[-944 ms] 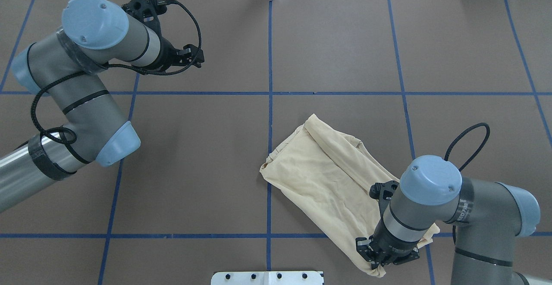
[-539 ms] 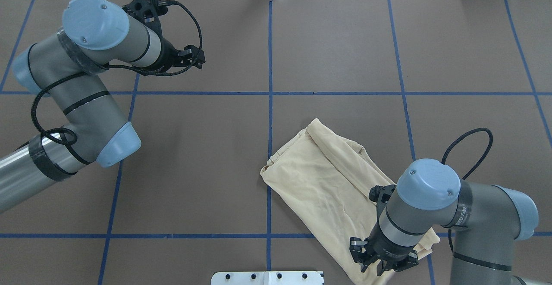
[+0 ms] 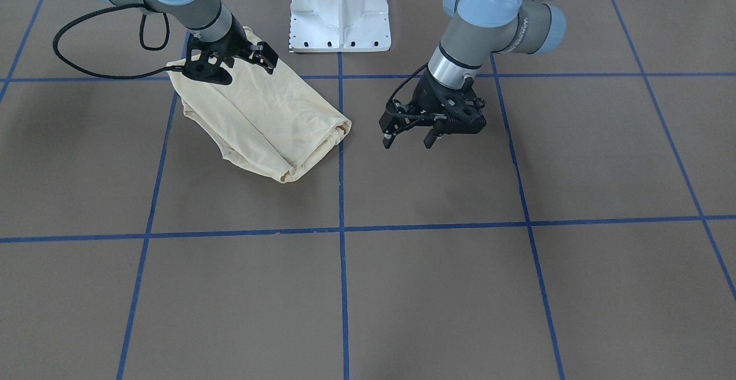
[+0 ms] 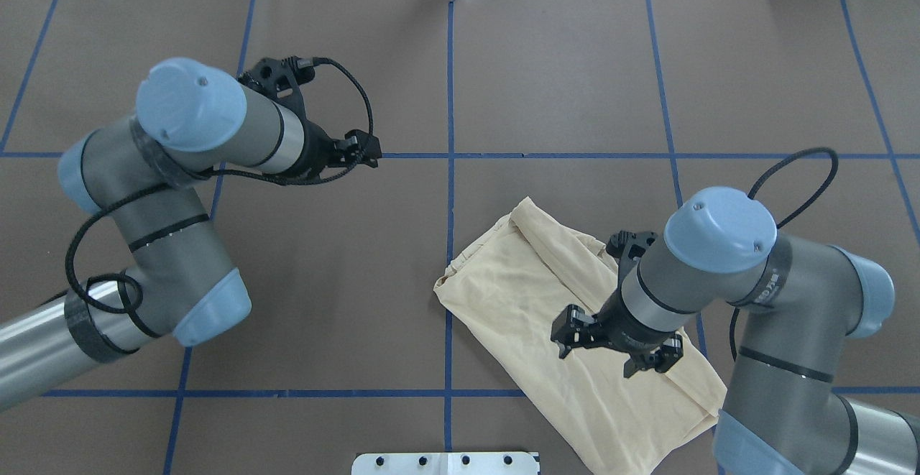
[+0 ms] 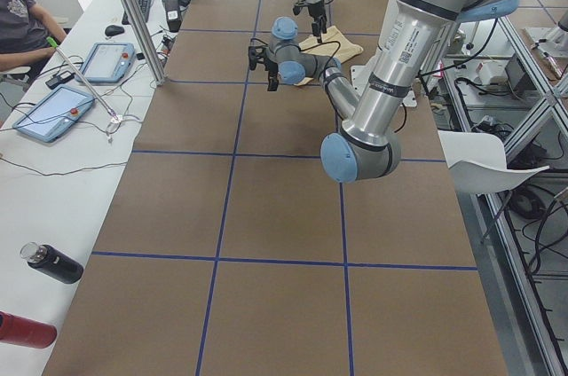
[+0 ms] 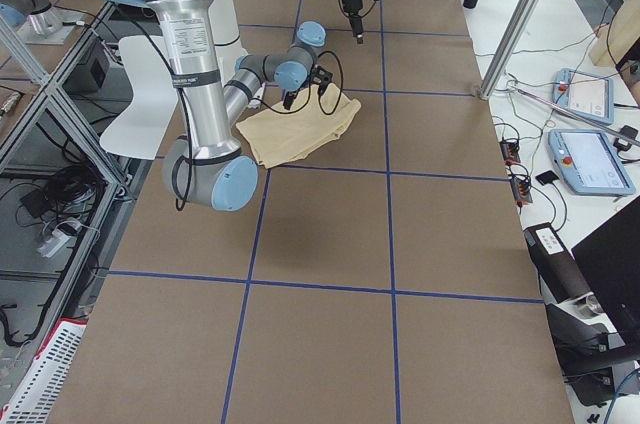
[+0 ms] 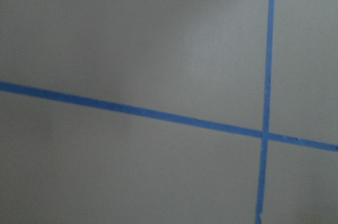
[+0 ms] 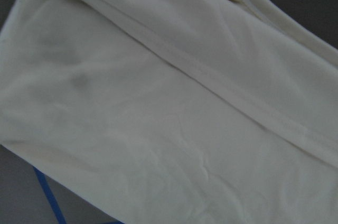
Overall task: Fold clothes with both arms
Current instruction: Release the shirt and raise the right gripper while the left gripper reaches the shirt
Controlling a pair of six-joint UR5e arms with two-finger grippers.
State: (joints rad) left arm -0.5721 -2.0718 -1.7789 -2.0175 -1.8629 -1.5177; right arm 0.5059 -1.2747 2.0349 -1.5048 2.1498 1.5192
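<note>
Cream-yellow T-shirt (image 4: pixel 535 302) (image 3: pixel 270 121) (image 6: pixel 300 132) (image 8: pixel 158 108), folded into a long, creased bundle. It lies flat and slantwise on the brown surface (image 4: pixel 323 281), close to the robot-side edge and just to the robot's right of the middle blue tape line (image 4: pixel 451 101). One end lies beside the white pedestal base (image 4: pixel 445 462) (image 3: pixel 339 18). The other end touches the middle line.

Right pincer (image 4: pixel 600 353) (image 3: pixel 233 65), black, with jaws spread wide and holding nothing. It hangs over the half of the T-shirt nearer the robot-side edge. Its wrist view is filled by pale fabric crossed by a stitched hem.

Left pincer (image 4: pixel 365 156) (image 3: pixel 407 140), jaws likewise apart and empty. It hovers over bare surface on the robot's left of the middle line, well apart from the T-shirt. Its wrist view shows only the brown covering and two crossing tape lines.

In the left side view, a person (image 5: pixel 19 17) sits at the adjoining white bench.
</note>
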